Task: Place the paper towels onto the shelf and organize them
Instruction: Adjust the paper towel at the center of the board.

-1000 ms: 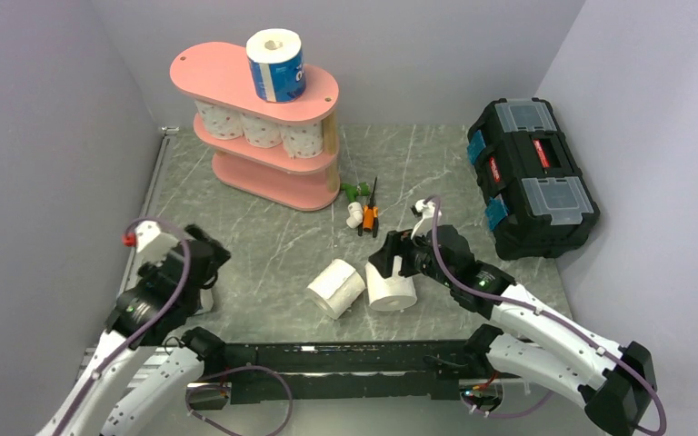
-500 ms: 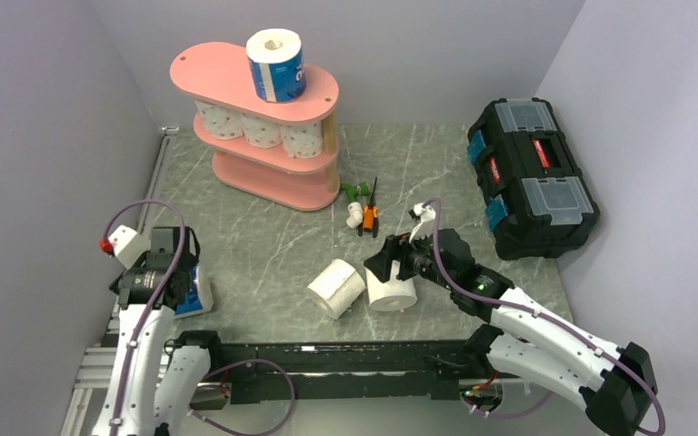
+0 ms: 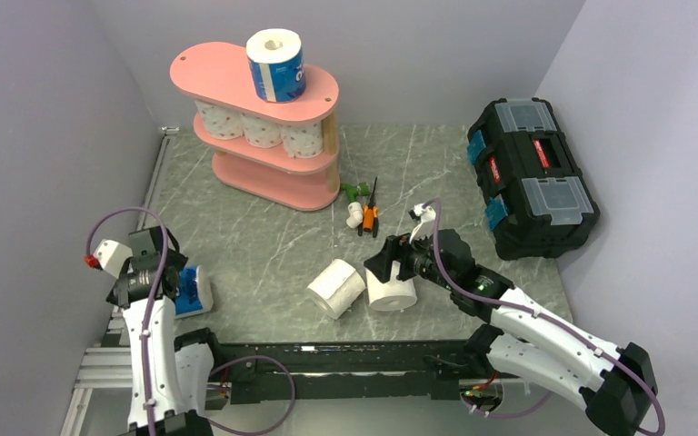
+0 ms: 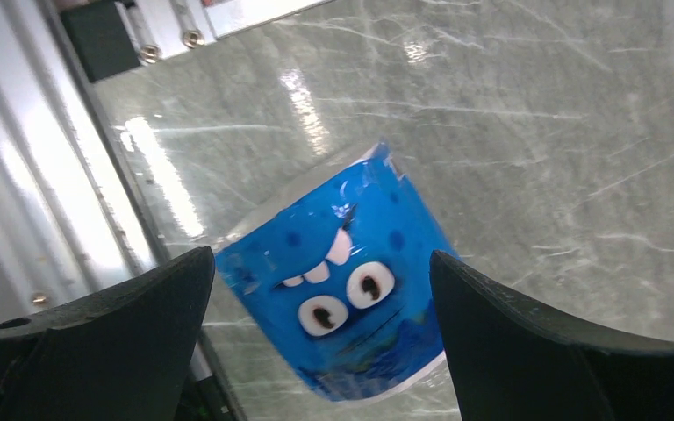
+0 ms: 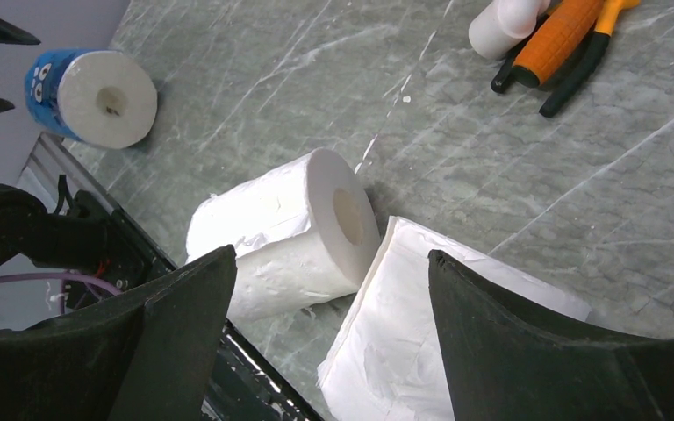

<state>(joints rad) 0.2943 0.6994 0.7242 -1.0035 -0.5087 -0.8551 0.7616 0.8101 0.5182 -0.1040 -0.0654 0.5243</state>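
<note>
four paper towels (image 3: 262, 130) stand on the shelf (image 3: 209, 73); a blue roll (image 3: 191, 291) at the table's (image 3: 264, 227) near left corner and two white rolls (image 3: 336, 287) by its near edge are left, with the left gripper (image 4: 320, 259) and right gripper (image 5: 332, 256) gaping wide and empty over them.

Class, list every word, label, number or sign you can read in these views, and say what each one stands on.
No text reads clearly in any view.
Red labels on the black toolbox: too small to read.
Print on the blue-wrapped roll atop the pink shelf: blurred, unreadable.
Cartoon-faced roll in the left wrist view: eyes and teeth only, no readable words.
</note>
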